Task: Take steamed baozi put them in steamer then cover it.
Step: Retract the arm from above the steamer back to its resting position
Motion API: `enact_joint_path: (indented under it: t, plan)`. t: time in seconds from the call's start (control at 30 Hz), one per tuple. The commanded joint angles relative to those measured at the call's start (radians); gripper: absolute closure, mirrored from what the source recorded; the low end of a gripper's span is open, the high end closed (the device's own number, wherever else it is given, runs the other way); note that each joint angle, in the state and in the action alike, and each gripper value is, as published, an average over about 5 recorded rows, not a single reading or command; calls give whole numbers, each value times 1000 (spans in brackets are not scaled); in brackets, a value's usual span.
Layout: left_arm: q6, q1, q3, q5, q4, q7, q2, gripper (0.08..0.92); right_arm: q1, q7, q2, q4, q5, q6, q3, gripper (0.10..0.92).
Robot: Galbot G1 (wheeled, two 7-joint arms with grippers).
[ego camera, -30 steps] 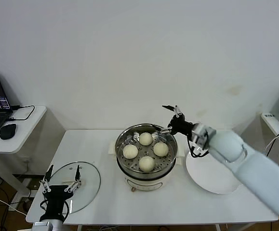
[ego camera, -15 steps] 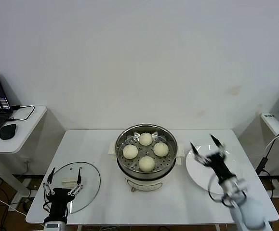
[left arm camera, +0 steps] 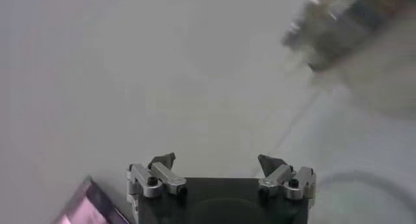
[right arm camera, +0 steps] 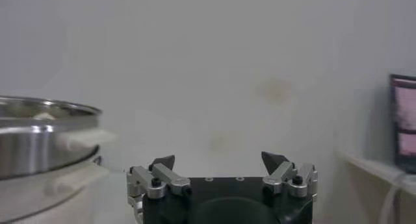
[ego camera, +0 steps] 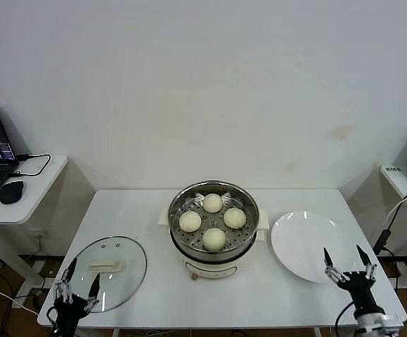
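The fingers of both grippers are spread wide and hold nothing. The left gripper (ego camera: 77, 289) sits at the lower left of the head view, at the near edge of the lid (ego camera: 108, 272). The right gripper (ego camera: 349, 269) sits at the lower right, just beside the near edge of the empty plate (ego camera: 303, 242).

The four buns (ego camera: 213, 220) rest on the perforated tray inside the steamer (ego camera: 214, 228) at frame centre, so loading appears complete. The lid lies flat on the table (ego camera: 154, 281), handle up, at the lower left and apart from the steamer. This placement keeps its handle reachable from above.

Judgement: the remaining step is covering. The left gripper is the nearer one, and its wide fingers suit a grasp on the oblong handle.
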Motion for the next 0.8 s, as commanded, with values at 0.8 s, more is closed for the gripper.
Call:
enact_joint_path:
  t: [0.8]
  plan:
    - [-31,-340,54,359,401,27,110,177,-64,4,90,-16,-35,22,53,203]
